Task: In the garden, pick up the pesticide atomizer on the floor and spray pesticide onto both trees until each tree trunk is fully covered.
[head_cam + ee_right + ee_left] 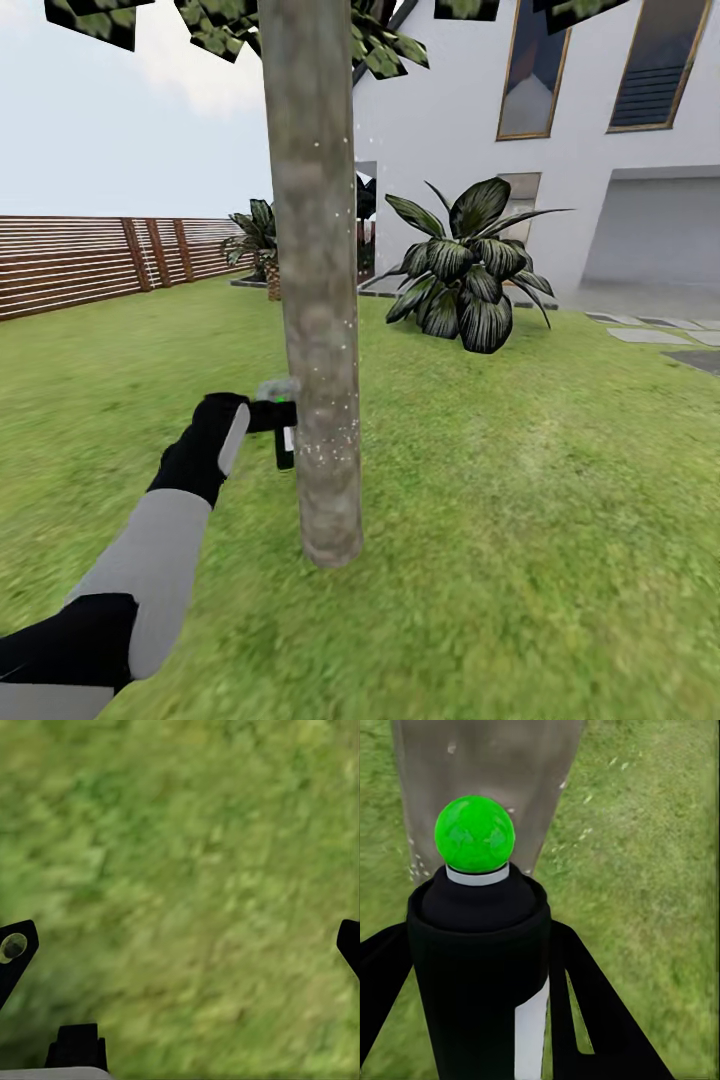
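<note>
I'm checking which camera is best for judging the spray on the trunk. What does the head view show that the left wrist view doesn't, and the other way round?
Head view alone: the whole tree trunk rising from the lawn, pale specks scattered on its bark, the fence, the white house and palm-like plants.

Left wrist view alone: the pesticide atomizer close up, with its green ball top and pale label, between the left gripper fingers.

Shared: atomizer, trunk and grass, with the atomizer held close beside the trunk.

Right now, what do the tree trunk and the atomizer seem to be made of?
Tree trunk: rough bark, matte, mottled grey-brown, with pale specks low down. Pesticide atomizer, held in the left claw: probably plastic, matte black body with a glossy green ball on top.
</note>
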Available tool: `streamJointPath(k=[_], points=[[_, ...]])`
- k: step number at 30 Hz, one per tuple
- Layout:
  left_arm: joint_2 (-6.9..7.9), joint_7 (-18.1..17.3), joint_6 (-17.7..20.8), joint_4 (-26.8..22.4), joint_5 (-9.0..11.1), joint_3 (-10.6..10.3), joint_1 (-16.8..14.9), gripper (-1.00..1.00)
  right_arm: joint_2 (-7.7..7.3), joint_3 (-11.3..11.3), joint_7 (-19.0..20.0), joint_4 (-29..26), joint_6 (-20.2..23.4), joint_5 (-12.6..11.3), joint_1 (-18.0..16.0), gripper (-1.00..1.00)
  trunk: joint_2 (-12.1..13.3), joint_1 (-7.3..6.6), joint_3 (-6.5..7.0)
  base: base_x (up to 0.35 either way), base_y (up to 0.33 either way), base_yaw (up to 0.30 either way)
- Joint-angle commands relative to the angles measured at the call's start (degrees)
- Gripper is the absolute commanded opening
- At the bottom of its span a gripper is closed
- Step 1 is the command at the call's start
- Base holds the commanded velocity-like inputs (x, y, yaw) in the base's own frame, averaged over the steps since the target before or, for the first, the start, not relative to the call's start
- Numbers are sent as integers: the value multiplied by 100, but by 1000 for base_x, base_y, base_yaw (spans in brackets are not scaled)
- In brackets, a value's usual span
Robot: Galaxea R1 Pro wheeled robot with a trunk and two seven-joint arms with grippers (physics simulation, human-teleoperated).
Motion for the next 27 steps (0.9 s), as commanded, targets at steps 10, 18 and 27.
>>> streamJointPath(k=[10,18,27], points=[[-38,7,833,-189,27,23,-1256,-100,1,42,-36,33,-18,35,-10,100,-3,0,-7,0,0,0],[-134,8,851,708,31,37,-2729,-100,1,42,-36,33,-19,33,-10,100,-3,0,-7,0,0,0],[-187,9,852,1804,26,48,-4335,-100,1,42,-36,33,-18,33,-10,100,-3,0,-7,0,0,0]])
